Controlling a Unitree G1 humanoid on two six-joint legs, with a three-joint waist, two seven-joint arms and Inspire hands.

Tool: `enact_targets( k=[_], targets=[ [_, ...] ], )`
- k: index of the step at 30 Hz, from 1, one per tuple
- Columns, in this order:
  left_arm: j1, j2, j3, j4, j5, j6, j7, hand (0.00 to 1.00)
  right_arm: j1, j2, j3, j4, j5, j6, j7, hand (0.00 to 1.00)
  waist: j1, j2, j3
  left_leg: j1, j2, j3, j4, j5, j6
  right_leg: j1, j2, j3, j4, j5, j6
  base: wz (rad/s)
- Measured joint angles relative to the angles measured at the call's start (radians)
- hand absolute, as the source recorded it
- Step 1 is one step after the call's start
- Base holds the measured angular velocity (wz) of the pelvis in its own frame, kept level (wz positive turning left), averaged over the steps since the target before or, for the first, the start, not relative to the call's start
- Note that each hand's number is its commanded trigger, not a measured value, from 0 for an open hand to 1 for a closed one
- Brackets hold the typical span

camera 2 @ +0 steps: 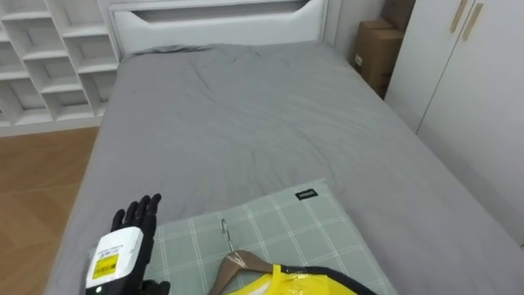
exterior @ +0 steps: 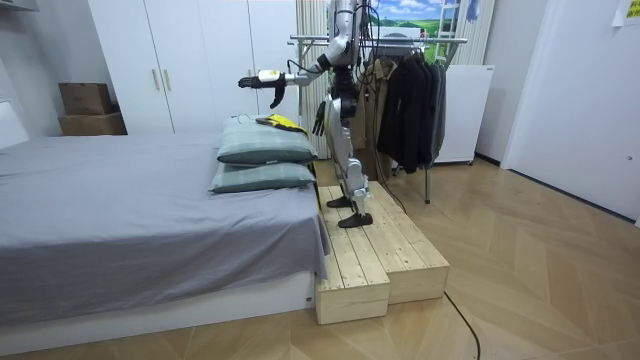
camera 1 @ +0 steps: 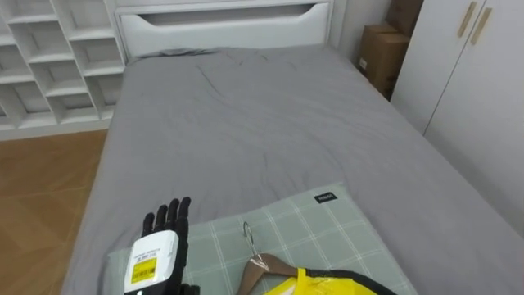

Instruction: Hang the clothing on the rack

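A yellow garment [camera 1: 315, 285] on a wooden hanger [camera 1: 262, 266] lies on a green checked pillow [camera 1: 319, 225] at the near end of the bed. The hanger's metal hook points away from me. My left hand [camera 1: 164, 238] hovers open over the pillow's left part, a short way left of the hanger, fingers straight and pointing up the bed. It holds nothing. In the room view I stand on a wooden platform [exterior: 370, 250] at the bed's foot, left hand [exterior: 258, 79] stretched out over two stacked pillows [exterior: 262, 150]. My right hand [exterior: 318, 118] hangs by my hip.
The grey bed [camera 1: 262, 123] stretches ahead to a white headboard. White shelves [camera 1: 49, 57] stand at the far left, cardboard boxes [camera 1: 381, 53] and a wardrobe [camera 1: 475, 82] at the right. Behind me, a clothes rack [exterior: 400, 40] carries dark garments [exterior: 410, 100].
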Motion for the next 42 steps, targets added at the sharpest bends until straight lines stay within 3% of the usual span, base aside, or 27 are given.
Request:
enact_targets(
  k=[2, 16, 28, 42],
  targets=[
    [-0.001, -0.003, 0.0, 0.0, -0.001, -0.001, -0.002, 0.0, -0.002, 0.001, 0.0, 0.0, 0.0, -0.004, 0.0, 0.0, 0.0, -0.003, 0.0047, -0.001, 0.0, 0.0, 0.0, 0.0, 0.0, -0.001, 0.0, 0.002, 0.0, 0.0, 0.0, 0.0],
    [-0.012, -0.036, 0.0, 0.0, -0.007, -0.02, -0.053, 0.0, -0.005, 0.002, -0.002, 0.0, -0.005, -0.005, 0.003, 0.0, -0.001, -0.003, 0.0044, -0.001, 0.0, 0.001, 0.015, 0.0, 0.0, -0.003, 0.0, 0.013, 0.012, 0.0, 0.0, -0.01],
    [-0.013, -0.037, -0.004, 0.002, -0.015, -0.021, -0.113, 0.0, -0.005, 0.005, -0.004, 0.001, -0.004, -0.005, 0.0, 0.0, -0.004, -0.007, 0.0065, 0.0, 0.0, 0.017, 0.019, 0.0, 0.0, -0.003, 0.0, 0.022, 0.012, 0.0, 0.0, -0.02],
    [-0.011, -0.061, -0.034, 0.077, -0.057, -0.017, -0.217, 0.0, -0.007, 0.025, -0.003, 0.009, 0.001, -0.005, 0.009, 0.0, -0.004, -0.035, -0.0015, -0.008, 0.001, 0.031, 0.018, 0.0, 0.0, -0.018, 0.002, 0.025, 0.014, 0.002, 0.0, -0.03]
  ],
)
